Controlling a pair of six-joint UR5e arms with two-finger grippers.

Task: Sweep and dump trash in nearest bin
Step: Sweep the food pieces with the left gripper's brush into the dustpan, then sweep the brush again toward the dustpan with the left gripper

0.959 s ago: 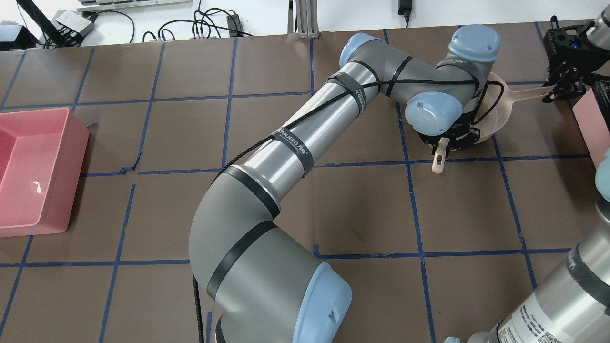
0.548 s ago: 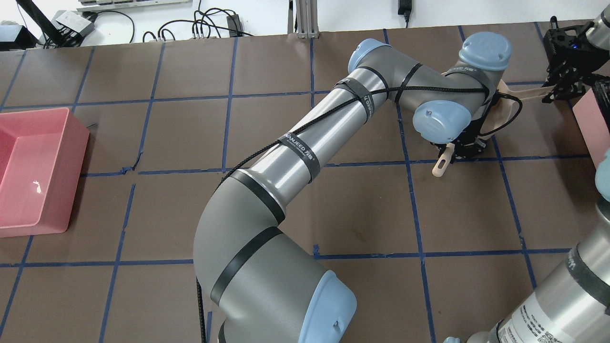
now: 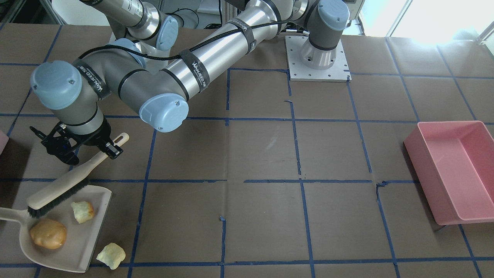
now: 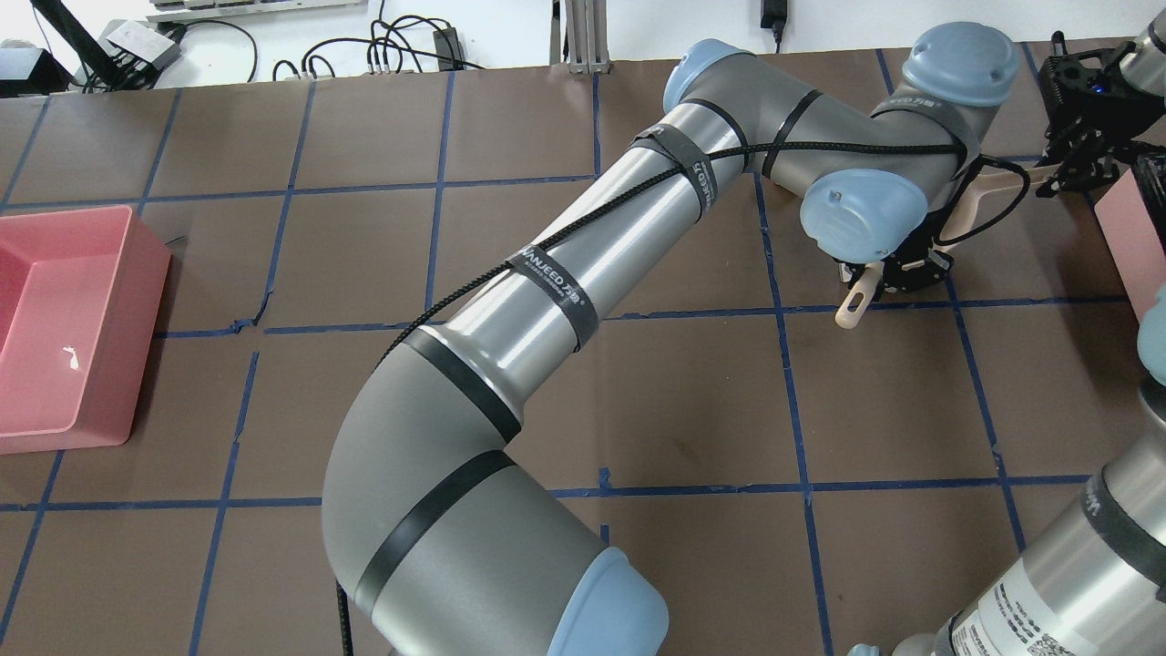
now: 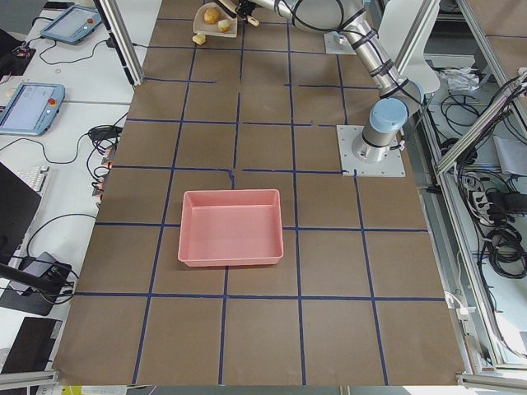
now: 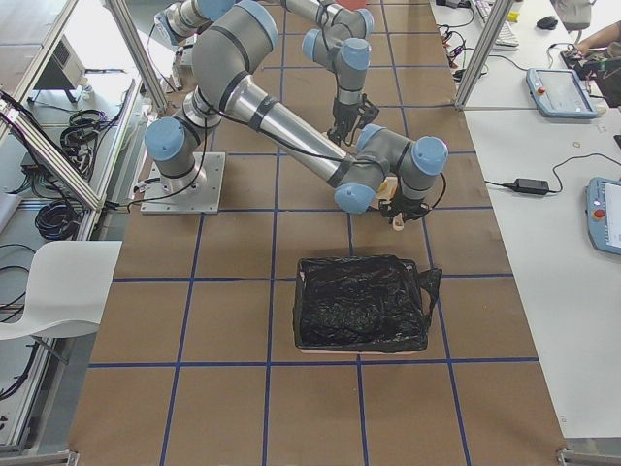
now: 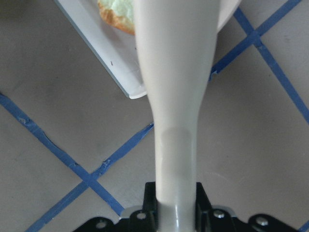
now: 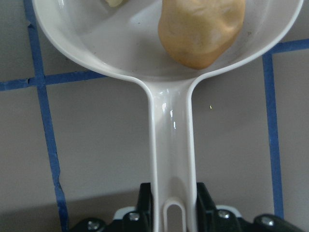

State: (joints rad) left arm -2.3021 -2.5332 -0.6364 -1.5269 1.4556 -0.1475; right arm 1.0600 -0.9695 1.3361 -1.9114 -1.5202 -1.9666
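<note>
Sweeping is in hand. The brush handle is clamped in the left gripper, jaws closed on it; the dustpan handle is pinched likewise by the right gripper. Two bits of trash are lodged in the dustpan (potato-shaped one & a bitten chunk); a 3rd chunk lies on the table just beside the lip. Next, the bristles need to be carried beyond it & drawn in, before tipping at the bin.

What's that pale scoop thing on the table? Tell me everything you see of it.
A dustpan, pale beige plastic, tilted, its handle held up off the brown table. The right gripper clamps its long handle. Inside sit a tan potato-shaped lump and one pale chunk; the brush bristles are raised above it. A third chunk lies just outside its lip.
</note>
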